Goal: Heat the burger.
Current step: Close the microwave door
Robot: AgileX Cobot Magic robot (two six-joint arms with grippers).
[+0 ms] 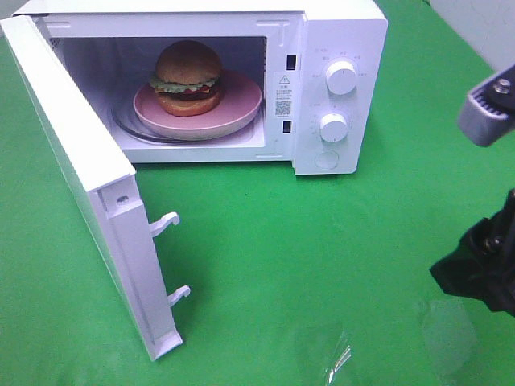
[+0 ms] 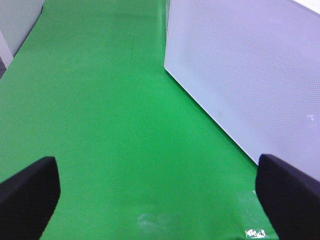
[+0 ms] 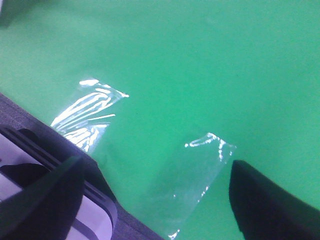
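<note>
The burger (image 1: 189, 76), glossy domed bun over frilly lettuce, sits on a round pink plate (image 1: 241, 114) inside the white microwave (image 1: 346, 32), at 11 o'clock in the high view, with the flat door (image 1: 72, 161) swung out toward 8 o'clock. My left gripper (image 2: 157, 200) gapes wide and empty beside the door's dimpled outer panel, and my right gripper (image 3: 155, 200) is spread and empty over the green cloth (image 1: 322, 241). To shut the door cleanly I'd push flat near its free edge until both hooks (image 1: 165, 223) latch.

Green sheet (image 1: 322, 241) covers the work surface. Pale wall (image 1: 475, 24) occupies the upper right corner of the high view. Clear film patches (image 1: 338, 358) at lower right show bright glare.
</note>
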